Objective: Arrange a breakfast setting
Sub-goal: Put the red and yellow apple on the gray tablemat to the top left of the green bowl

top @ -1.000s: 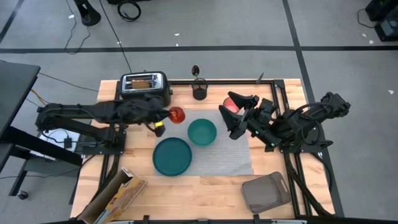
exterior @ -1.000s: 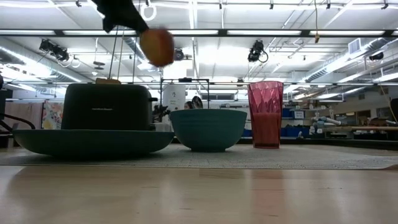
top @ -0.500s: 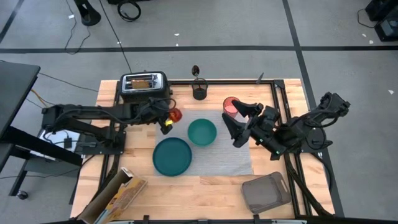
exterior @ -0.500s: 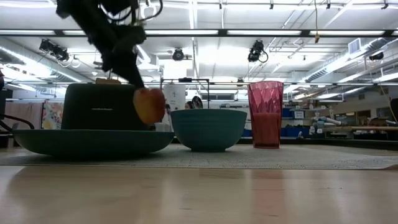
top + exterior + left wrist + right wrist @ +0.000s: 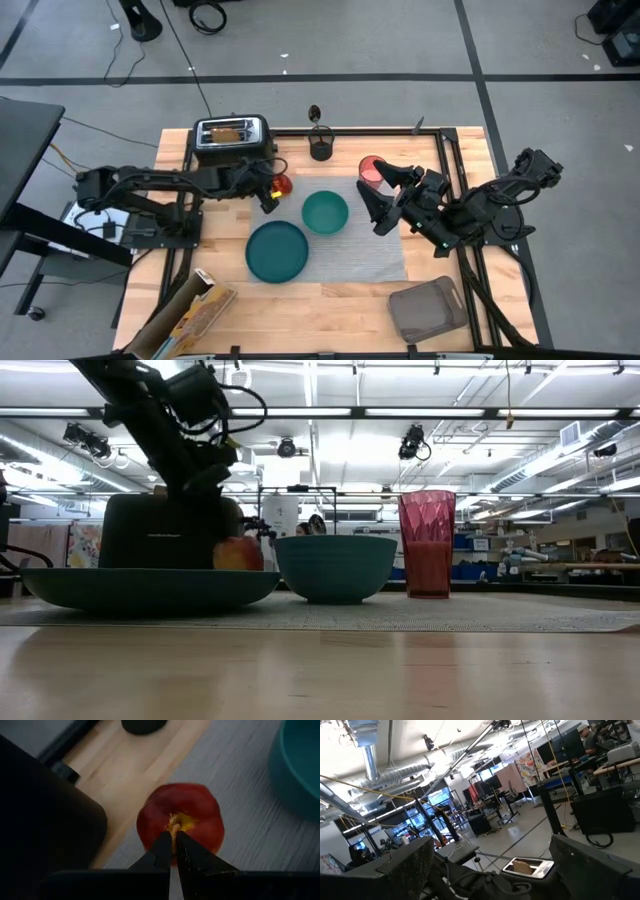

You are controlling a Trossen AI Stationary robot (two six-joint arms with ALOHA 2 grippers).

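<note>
My left gripper (image 5: 174, 851) pinches the apple (image 5: 181, 821) by its stem on the mat (image 5: 370, 250); I should part the fingers gently. My right gripper (image 5: 372, 205) waits, fingers wide, high above the table.

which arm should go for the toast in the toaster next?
Probably left. The left gripper sits at the apple, right beside the toaster holding the toast. The right gripper hangs open high above the table, across the teal bowl.

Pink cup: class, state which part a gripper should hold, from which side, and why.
Grip the cup across its upper wall, probably coming level from the side away from the bowl. It stands upright, tall, widening toward the rim.
</note>
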